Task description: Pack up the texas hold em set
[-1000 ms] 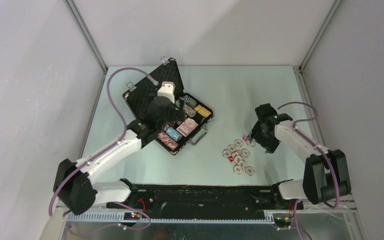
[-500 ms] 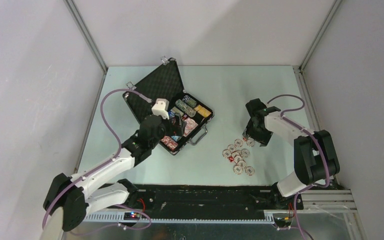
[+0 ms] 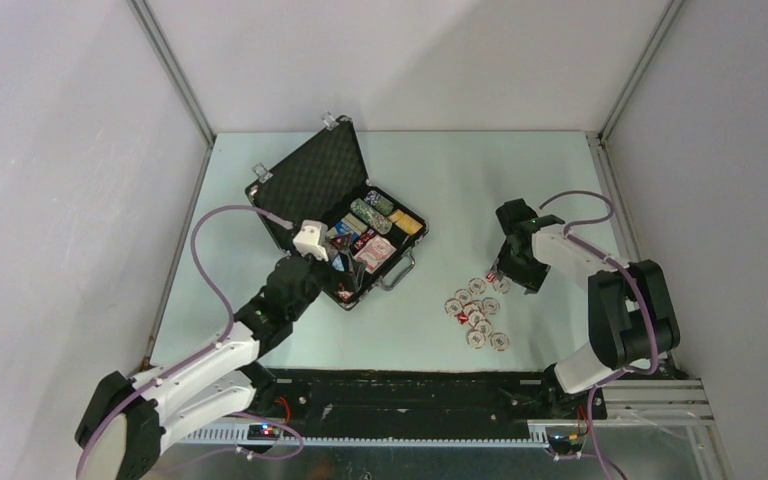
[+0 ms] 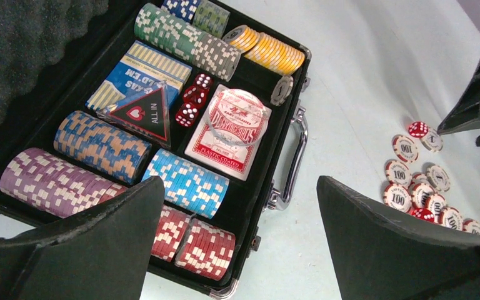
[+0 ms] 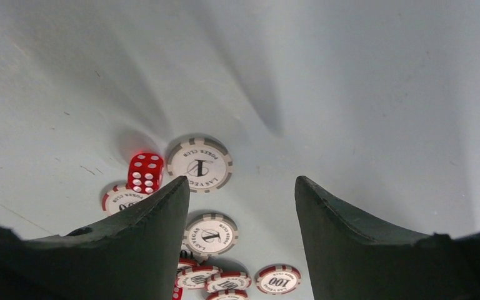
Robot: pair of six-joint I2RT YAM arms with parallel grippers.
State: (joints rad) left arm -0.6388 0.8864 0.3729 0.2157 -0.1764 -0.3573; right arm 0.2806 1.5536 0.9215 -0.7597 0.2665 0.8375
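Note:
The black case (image 3: 406,241) lies open at the left centre, its foam-lined lid (image 3: 315,180) tilted back. In the left wrist view it holds rows of multicoloured chips (image 4: 100,145), two card decks (image 4: 228,134), red dice (image 4: 195,100) and an "ALL IN" triangle; its silver handle (image 4: 292,164) faces the loose chips. Several loose chips (image 3: 477,310) and a red die (image 3: 490,277) lie on the table to the right. My left gripper (image 3: 345,272) (image 4: 239,181) is open and empty above the case's near corner. My right gripper (image 3: 500,272) (image 5: 242,181) is open and empty just above the far chips, with the die (image 5: 145,172) to its left.
The pale table (image 3: 480,190) is walled by white panels on the left, back and right. A black rail (image 3: 410,390) runs along the near edge between the arm bases. The right gripper's fingers show at the right edge of the left wrist view (image 4: 475,94).
My left arm has pulled back from over the case's middle toward the near corner. My right gripper shifted a little toward the far end of the loose chips and stays open.

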